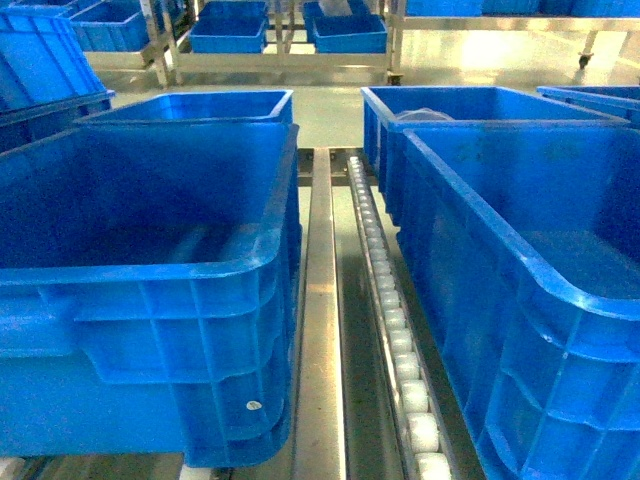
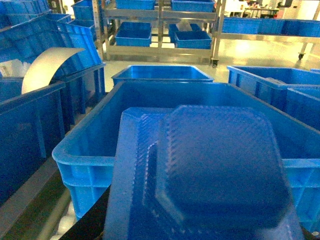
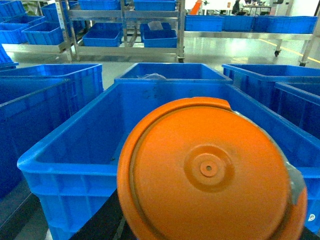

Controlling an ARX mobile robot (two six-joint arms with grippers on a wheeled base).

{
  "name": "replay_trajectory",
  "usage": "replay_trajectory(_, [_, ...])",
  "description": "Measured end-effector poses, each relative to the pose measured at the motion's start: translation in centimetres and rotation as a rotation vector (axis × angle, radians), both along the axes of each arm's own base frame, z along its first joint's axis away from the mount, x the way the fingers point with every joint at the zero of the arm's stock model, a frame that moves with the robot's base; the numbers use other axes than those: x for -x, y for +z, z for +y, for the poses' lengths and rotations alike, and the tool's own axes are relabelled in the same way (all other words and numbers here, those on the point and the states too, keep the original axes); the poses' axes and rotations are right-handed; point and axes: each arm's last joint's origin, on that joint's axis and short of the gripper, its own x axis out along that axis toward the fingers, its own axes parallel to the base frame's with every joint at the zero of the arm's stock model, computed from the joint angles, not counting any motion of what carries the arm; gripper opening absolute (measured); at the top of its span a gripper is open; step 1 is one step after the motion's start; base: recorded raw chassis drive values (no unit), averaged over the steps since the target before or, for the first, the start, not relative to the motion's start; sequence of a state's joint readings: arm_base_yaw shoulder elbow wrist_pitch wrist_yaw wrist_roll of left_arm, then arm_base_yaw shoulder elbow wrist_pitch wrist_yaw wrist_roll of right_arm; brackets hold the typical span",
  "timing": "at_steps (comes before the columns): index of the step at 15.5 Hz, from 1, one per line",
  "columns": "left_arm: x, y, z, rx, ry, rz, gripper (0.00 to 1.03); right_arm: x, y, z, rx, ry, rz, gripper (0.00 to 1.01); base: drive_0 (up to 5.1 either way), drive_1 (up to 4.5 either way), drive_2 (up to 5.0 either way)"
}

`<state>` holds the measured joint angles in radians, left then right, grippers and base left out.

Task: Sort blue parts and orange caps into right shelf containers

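Note:
A large blue part [image 2: 215, 175], flat with a raised octagonal middle and smooth surface, fills the lower left wrist view. It hangs over the near rim of a deep blue container [image 2: 80, 160], and it hides the fingers of my left gripper, which holds it. In the right wrist view a round orange cap [image 3: 210, 170] with a small centre boss is held the same way above another blue container [image 3: 65, 167], covering my right gripper's fingers. The head view shows two near containers, left [image 1: 150, 272] and right [image 1: 520, 250], and neither gripper.
A white roller track [image 1: 395, 330] and a metal rail [image 1: 320, 330] run between the two crate rows. More blue crates stand behind, one holding clear plastic [image 1: 425, 113]. A curved white sheet [image 2: 47, 65] sits in a left crate. Metal shelving with small blue bins [image 1: 230, 30] lines the back.

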<state>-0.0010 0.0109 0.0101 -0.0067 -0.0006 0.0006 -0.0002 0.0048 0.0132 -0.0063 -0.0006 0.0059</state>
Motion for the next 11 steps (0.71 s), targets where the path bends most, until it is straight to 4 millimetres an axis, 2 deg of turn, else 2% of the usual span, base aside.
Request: replay_trajectory(11, [0.0,0.0,0.0,0.0,0.0,0.0,0.43,0.0,0.0,0.0,0.0,0.0,0.0,0.45,0.0,0.0,0.0])
